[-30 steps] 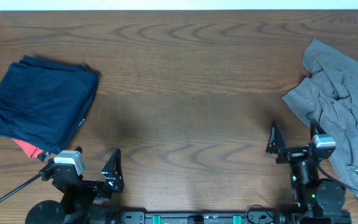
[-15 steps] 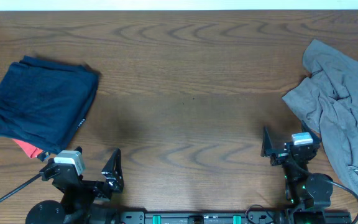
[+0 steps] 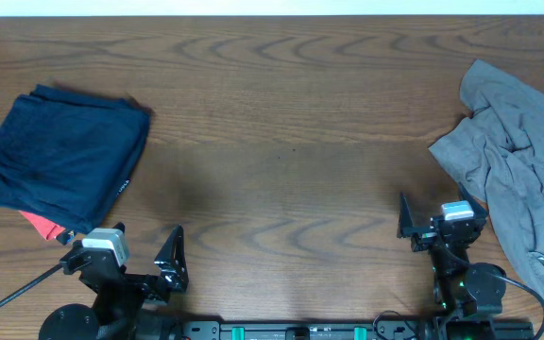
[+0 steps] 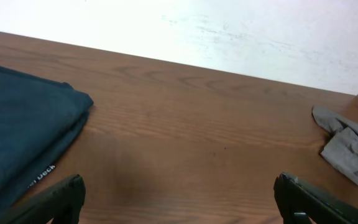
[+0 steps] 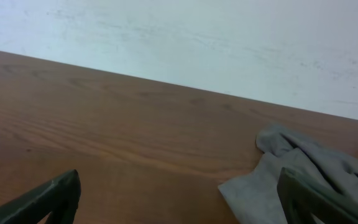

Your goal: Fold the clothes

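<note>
The left fingers (image 4: 56,199) stand wide apart and hold nothing, high over the near edge of the worktop (image 3: 281,142). The folded navy garment (image 3: 64,161) lies flat ahead and to their left, clear of them. The right fingers (image 5: 50,198) are likewise spread and empty, and the crumpled grey garment (image 3: 522,170) lies heaped near their right side, at the worktop's right edge.

One navy pile (image 3: 64,156), one grey garment (image 3: 522,170), one red piece (image 3: 43,225), two claws (image 3: 170,257) (image 3: 409,219)

White "Deck" on navy garment (image 4: 23,124)
</note>
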Tool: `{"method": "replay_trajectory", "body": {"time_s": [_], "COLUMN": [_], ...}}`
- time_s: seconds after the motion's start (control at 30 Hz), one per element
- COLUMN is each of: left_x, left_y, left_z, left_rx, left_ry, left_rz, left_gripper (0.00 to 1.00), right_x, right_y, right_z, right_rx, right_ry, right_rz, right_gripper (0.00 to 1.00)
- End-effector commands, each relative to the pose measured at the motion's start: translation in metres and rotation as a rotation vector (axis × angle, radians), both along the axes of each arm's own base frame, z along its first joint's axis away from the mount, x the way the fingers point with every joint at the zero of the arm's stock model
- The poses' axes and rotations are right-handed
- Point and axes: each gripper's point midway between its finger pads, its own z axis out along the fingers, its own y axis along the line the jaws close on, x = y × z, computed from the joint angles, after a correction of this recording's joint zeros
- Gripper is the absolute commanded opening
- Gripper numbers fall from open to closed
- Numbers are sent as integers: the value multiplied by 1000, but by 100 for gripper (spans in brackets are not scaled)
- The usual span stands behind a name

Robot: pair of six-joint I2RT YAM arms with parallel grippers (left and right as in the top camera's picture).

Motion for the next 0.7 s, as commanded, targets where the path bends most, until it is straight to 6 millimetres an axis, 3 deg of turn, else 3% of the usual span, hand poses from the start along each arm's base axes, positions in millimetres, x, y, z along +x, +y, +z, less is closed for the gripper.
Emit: {"method": "replay_trajectory", "body": {"time_s": [0.0,0.5,0.67], "left_x": [0,0,1], "left_y": [1,2,12], "left_z": [0,0,0], "left_rx": [18,19,19], "left_ry": [-7,-8,-9], "left_rz": [3,4,67], "left_gripper": [98,98,98], "right_x": [0,0,0], "right_y": [3,3,3], "right_z": [-1,-1,-1], "right_rx": [-14,-14,-14], "right_ry": [1,1,1], "right_rz": [14,14,14], "right_gripper": [99,99,99]}}
